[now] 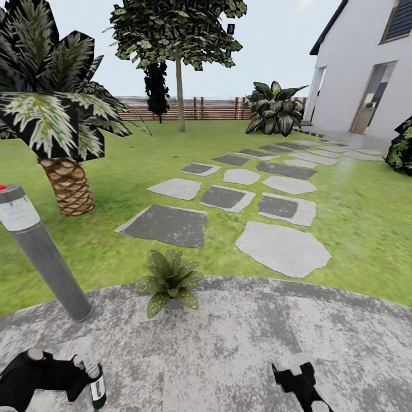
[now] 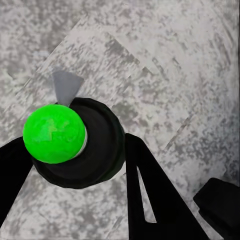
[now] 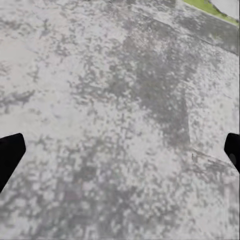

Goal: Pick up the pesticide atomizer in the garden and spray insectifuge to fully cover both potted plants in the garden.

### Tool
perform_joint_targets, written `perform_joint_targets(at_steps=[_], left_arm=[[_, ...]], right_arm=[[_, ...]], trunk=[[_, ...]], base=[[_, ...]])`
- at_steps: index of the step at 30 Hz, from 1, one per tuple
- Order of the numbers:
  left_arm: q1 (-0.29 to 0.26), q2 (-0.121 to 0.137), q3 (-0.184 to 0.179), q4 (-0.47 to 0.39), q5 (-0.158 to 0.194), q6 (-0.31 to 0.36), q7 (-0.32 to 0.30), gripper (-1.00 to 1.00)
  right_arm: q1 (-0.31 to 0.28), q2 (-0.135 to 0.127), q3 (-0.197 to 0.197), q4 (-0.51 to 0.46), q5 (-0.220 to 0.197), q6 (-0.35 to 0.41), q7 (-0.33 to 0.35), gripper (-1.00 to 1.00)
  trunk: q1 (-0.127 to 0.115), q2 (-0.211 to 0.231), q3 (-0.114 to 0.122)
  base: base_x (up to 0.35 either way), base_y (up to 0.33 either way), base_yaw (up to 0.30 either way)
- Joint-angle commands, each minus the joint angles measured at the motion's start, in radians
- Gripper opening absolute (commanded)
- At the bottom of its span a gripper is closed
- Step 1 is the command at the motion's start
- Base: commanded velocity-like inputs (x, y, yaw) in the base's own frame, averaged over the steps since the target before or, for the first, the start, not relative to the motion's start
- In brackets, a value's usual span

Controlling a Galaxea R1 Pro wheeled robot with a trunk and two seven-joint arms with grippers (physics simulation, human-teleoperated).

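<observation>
Left tool (image 1: 86,375): we held the bottle (image 1: 97,389) between its fingers, low over the grey paving (image 1: 240,343); the left wrist view looked down on its top.
Right tool (image 1: 297,377): spread wide, holding nothing.
Plant (image 1: 170,280): one small rosette just ahead, at the paving's edge.
Done: we judged the pick-up finished.
Left: spraying both plants; we saw no second one.

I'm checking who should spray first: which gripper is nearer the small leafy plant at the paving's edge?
Left. The left gripper, holding the pesticide atomizer, sits below-left of the potted plant; the right gripper is farther off, below-right of it.
</observation>
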Motion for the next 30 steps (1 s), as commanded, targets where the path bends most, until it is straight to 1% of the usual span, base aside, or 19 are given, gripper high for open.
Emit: perform_joint_targets(at_steps=[1, 2, 3, 5, 6, 7, 10, 11, 12, 13, 16, 18, 19, 22, 23, 26, 27, 28, 30], left_arm=[[-0.004, -0.002, 0.003, -0.001, -0.004, -0.004, -0.009, -1.00], [-0.006, -0.004, 0.002, 0.000, -0.005, -0.008, -0.014, -1.00], [-0.009, -0.010, 0.000, -0.001, -0.005, -0.013, -0.024, -1.00], [-0.014, -0.023, -0.012, -0.002, -0.006, -0.015, -0.044, -1.00], [-0.023, -0.028, -0.033, -0.003, -0.006, -0.016, -0.063, -1.00], [-0.031, -0.031, -0.052, -0.003, -0.006, -0.016, -0.076, -1.00], [-0.057, -0.036, -0.123, -0.005, -0.006, -0.017, -0.107, -1.00], [-0.062, -0.043, -0.153, -0.010, -0.005, -0.016, -0.112, -1.00], [-0.067, -0.050, -0.173, -0.012, -0.005, -0.016, -0.114, -1.00], [-0.076, -0.064, -0.203, -0.015, -0.006, -0.016, -0.116, -1.00], [-0.093, -0.092, -0.254, -0.020, -0.006, -0.014, -0.116, -1.00], [-0.098, -0.112, -0.269, -0.020, -0.006, -0.015, -0.106, -1.00], [-0.098, -0.115, -0.270, -0.020, -0.006, -0.015, -0.105, -1.00], [-0.099, -0.140, -0.275, -0.020, -0.007, -0.017, -0.101, -1.00], [-0.099, -0.154, -0.276, -0.020, -0.010, -0.018, -0.101, -1.00], [-0.099, -0.183, -0.285, -0.020, -0.016, -0.018, -0.098, -1.00], [-0.099, -0.186, -0.308, -0.021, -0.015, -0.018, -0.091, -1.00], [-0.099, -0.194, -0.359, -0.020, -0.010, -0.018, -0.067, -1.00], [-0.099, -0.215, -0.397, -0.020, -0.009, -0.018, -0.031, -1.00]], right_arm=[[0.003, 0.000, 0.015, -0.016, 0.027, -0.001, 0.035, 1.00], [0.002, 0.000, 0.023, -0.034, 0.046, -0.001, 0.072, 1.00], [0.002, 0.001, 0.030, -0.065, 0.077, -0.001, 0.129, 1.00], [0.001, 0.001, 0.035, -0.115, 0.123, 0.000, 0.212, 1.00], [0.000, 0.002, 0.036, -0.154, 0.159, 0.002, 0.282, 1.00], [-0.001, 0.002, 0.037, -0.177, 0.181, 0.004, 0.326, 1.00], [-0.006, 0.002, 0.038, -0.228, 0.237, 0.007, 0.451, 1.00], [-0.011, 0.002, 0.038, -0.245, 0.254, 0.007, 0.507, 1.00], [-0.016, 0.002, 0.038, -0.256, 0.263, 0.007, 0.550, 1.00], [-0.024, 0.002, 0.038, -0.272, 0.271, 0.007, 0.621, 1.00], [-0.037, 0.002, 0.038, -0.317, 0.278, 0.008, 0.756, 1.00], [-0.039, 0.005, 0.038, -0.340, 0.277, 0.008, 0.810, 1.00], [-0.040, 0.007, 0.039, -0.342, 0.277, 0.008, 0.817, 1.00], [-0.040, 0.018, 0.040, -0.347, 0.277, 0.008, 0.840, 1.00], [-0.040, 0.037, 0.041, -0.347, 0.278, 0.008, 0.842, -1.00], [-0.040, 0.052, 0.041, -0.351, 0.278, 0.007, 0.844, -1.00], [-0.040, 0.060, 0.041, -0.358, 0.278, 0.008, 0.854, -1.00], [-0.040, 0.078, 0.041, -0.365, 0.279, 0.009, 0.880, -1.00], [-0.041, 0.100, 0.041, -0.370, 0.280, 0.009, 0.897, -1.00]], trunk=[[0.000, 0.000, -0.001], [0.000, 0.000, -0.001], [0.000, 0.000, -0.001], [0.000, 0.000, -0.001], [0.000, 0.000, -0.001], [0.000, 0.000, -0.001], [0.000, 0.000, -0.001], [0.000, 0.000, -0.001], [0.000, 0.000, -0.001], [0.000, 0.000, -0.001], [0.000, 0.000, -0.001], [0.000, 0.000, -0.001], [0.000, 0.000, -0.001], [0.000, 0.000, -0.001], [0.000, 0.000, -0.001], [0.000, 0.000, -0.001], [0.000, 0.000, -0.001], [0.000, 0.000, -0.001], [0.000, 0.000, -0.001]], base=[[0.000, 0.000, 0.000], [0.000, 0.000, 0.000], [0.000, 0.000, 0.000], [0.000, 0.000, 0.000], [0.000, 0.000, 0.000], [0.000, 0.000, 0.000], [0.000, 0.000, 0.000], [0.000, 0.000, 0.000], [0.000, 0.000, 0.000], [0.000, 0.000, 0.000], [0.000, 0.000, 0.000], [0.000, 0.000, 0.000], [0.000, 0.000, 0.000], [0.000, 0.000, 0.000], [0.000, 0.000, 0.000], [0.000, 0.000, 0.000], [0.000, 0.000, 0.000], [0.000, 0.000, 0.000], [0.000, 0.000, 0.000]])
